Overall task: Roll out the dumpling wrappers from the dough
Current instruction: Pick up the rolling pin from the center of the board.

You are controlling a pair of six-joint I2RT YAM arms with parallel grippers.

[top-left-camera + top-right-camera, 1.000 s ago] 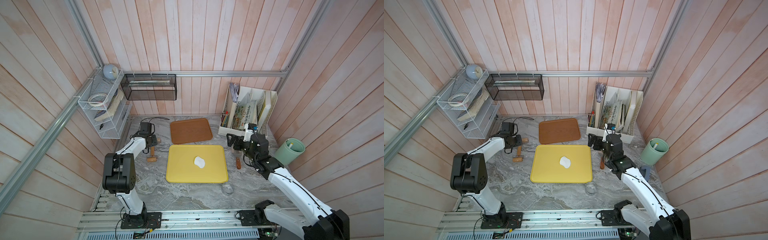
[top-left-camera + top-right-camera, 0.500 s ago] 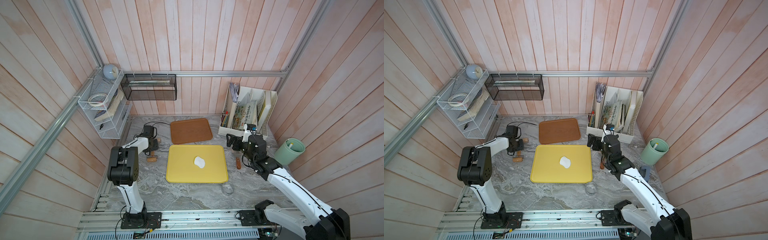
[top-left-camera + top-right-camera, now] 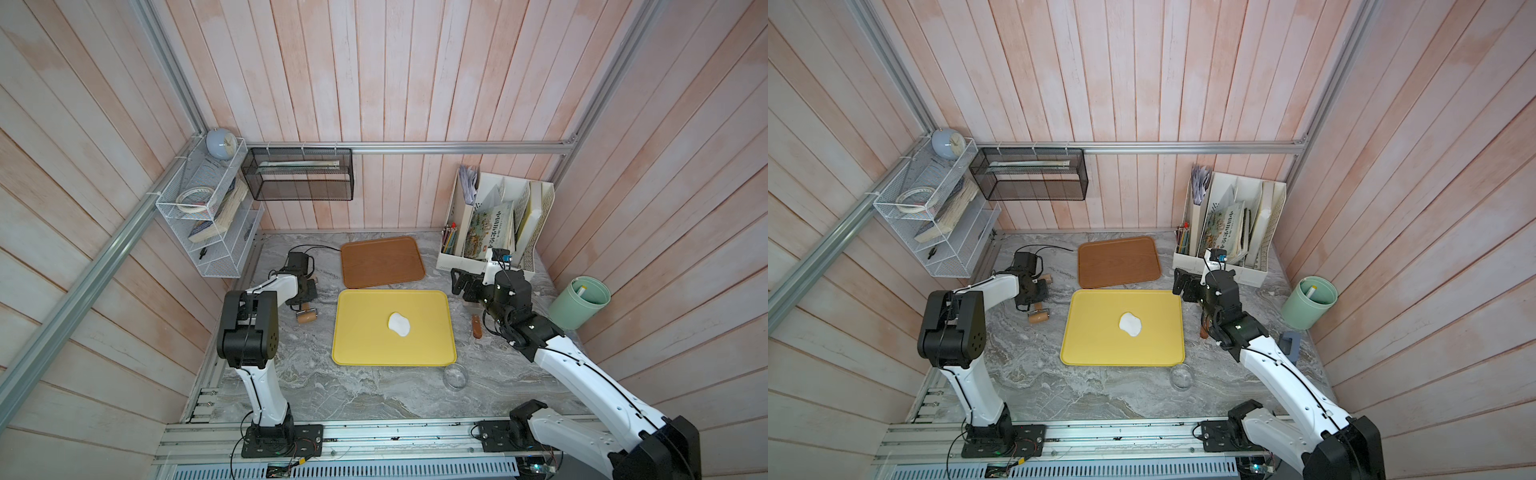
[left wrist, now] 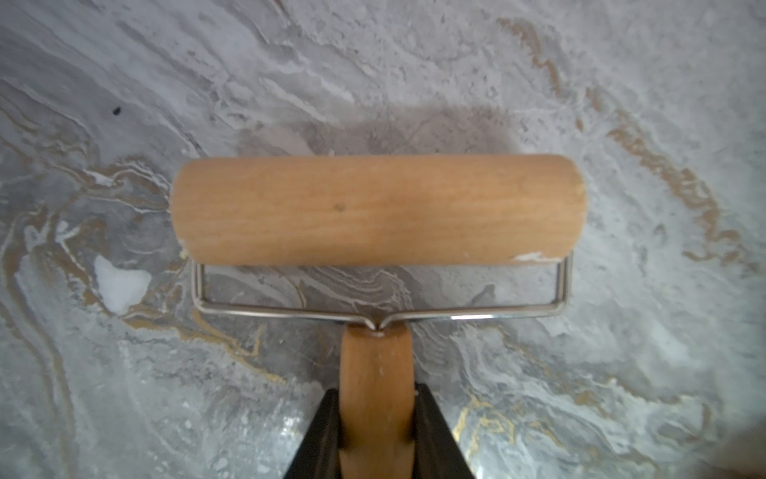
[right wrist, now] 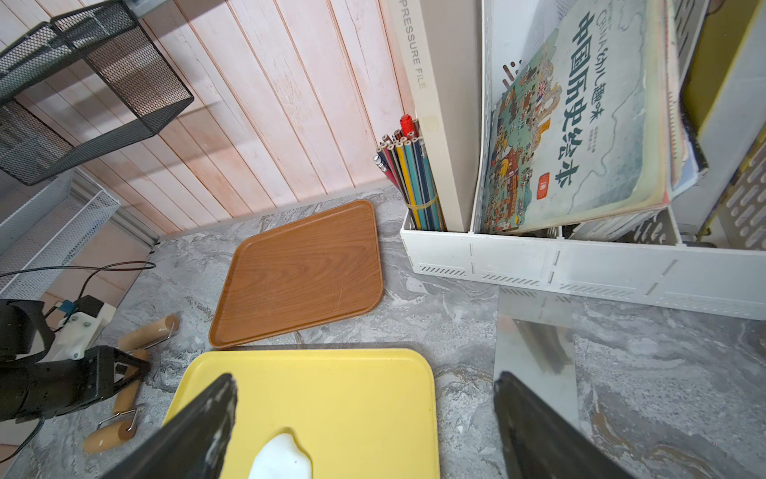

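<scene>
Right wrist | dough (image 5: 282,458) on tray (image 5: 352,394) | folder (image 5: 418,103): "PRESSURE FILE" | book (image 5: 580,137): "中国历史绘本"

Pink plank walls (image 3: 374,83) are enclosing a grey marbled surface (image 3: 332,390). A white wire shelf (image 3: 226,259) is hanging at left, a black mesh basket (image 3: 299,189) on the far wall; a file rack (image 3: 459,259) is standing far right.

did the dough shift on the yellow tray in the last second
No. The dough lies at the same spot near the middle of the yellow tray, no closer to any rim.

white dough (image 3: 399,324), yellow tray (image 3: 361,345), brown tray (image 3: 381,262)
</scene>
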